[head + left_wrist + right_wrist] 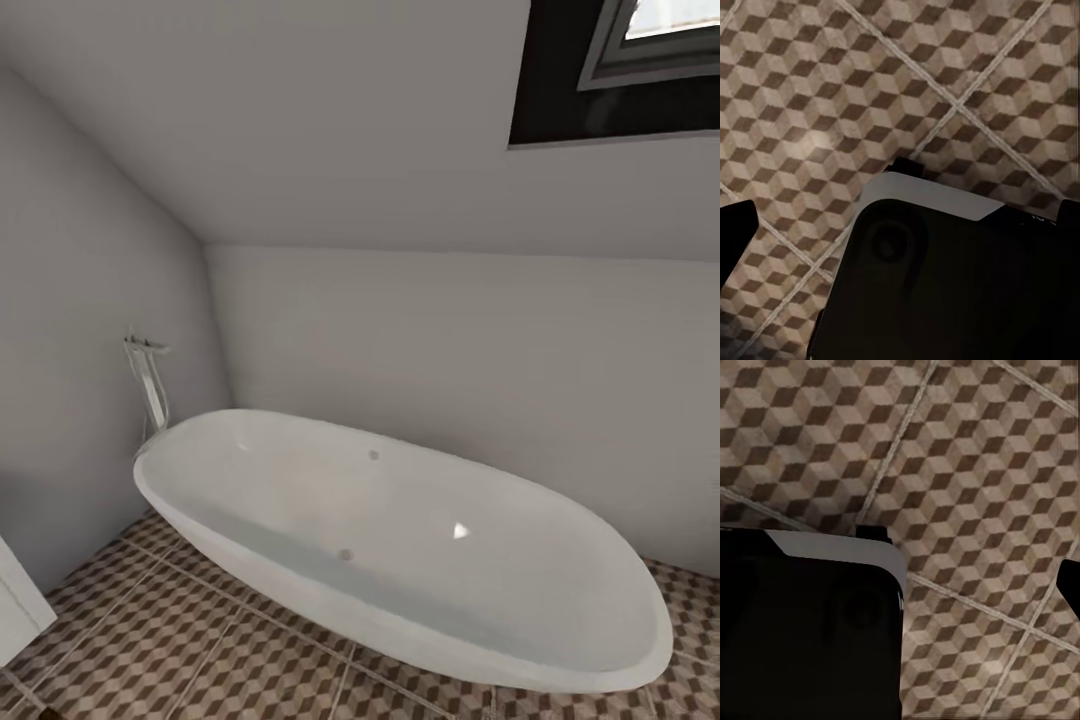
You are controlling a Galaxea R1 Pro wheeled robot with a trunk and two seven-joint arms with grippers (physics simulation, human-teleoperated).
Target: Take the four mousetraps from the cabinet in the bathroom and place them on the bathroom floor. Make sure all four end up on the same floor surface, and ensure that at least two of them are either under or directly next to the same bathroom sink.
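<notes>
Nearest, both wrist views look down on the bathroom floor (pixel 945 67), cube-patterned tile with pale grout, past the robot's dark base (pixel 945 285). A dark tip sits at each frame edge; you cannot tell whether either gripper is spread or pressed together. Further out in the head view, the oval white bathtub (pixel 400 540) fills the centre, its floor-mounted faucet (pixel 150 385) at middle left, a skylight (pixel 650 40) at upper right. No mousetraps or cabinet here. Judgement: traps will be light, stiff, flat; pinch across the board's long edges, clear of the spring wire.
</notes>
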